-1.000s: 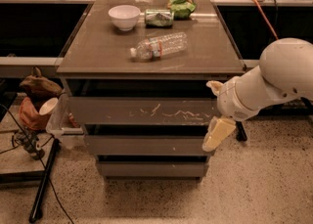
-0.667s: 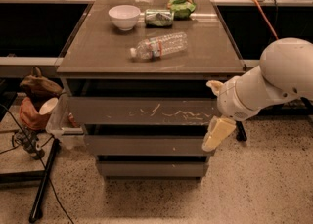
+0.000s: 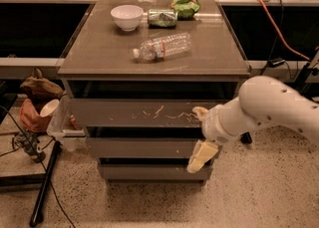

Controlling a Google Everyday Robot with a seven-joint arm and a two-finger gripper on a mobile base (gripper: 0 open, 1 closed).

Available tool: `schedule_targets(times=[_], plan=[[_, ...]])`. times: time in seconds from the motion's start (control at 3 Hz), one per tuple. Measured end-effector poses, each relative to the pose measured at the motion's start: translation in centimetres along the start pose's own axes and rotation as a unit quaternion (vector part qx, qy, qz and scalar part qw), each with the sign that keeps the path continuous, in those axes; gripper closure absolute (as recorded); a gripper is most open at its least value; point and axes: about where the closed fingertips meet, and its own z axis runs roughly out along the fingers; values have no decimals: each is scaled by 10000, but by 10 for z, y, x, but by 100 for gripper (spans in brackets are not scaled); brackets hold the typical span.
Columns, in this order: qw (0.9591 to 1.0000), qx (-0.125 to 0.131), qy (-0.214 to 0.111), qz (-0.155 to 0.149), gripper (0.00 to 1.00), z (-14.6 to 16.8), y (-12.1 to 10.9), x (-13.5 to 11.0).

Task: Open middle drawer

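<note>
Lower and further left than 1 second before, the gripper [image 3: 195, 140] hung released, the middle drawer [image 3: 139, 148] just left of it.

High frontal view, jaws lower right

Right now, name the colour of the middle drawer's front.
The handleless middle drawer is plain grey-brown, camera view; the claw is at its right end.

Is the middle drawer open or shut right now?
Shut, it seems: the middle drawer shows no box behind its front; the gripper sits at its right end.
</note>
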Motion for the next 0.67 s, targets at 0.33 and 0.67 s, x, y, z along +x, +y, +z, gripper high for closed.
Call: schedule_targets(times=[0.33, 0.67], plan=[[9992, -247, -282, 99, 0, 55, 9, 12], [9988, -215, -367, 233, 0, 113, 4, 33]])
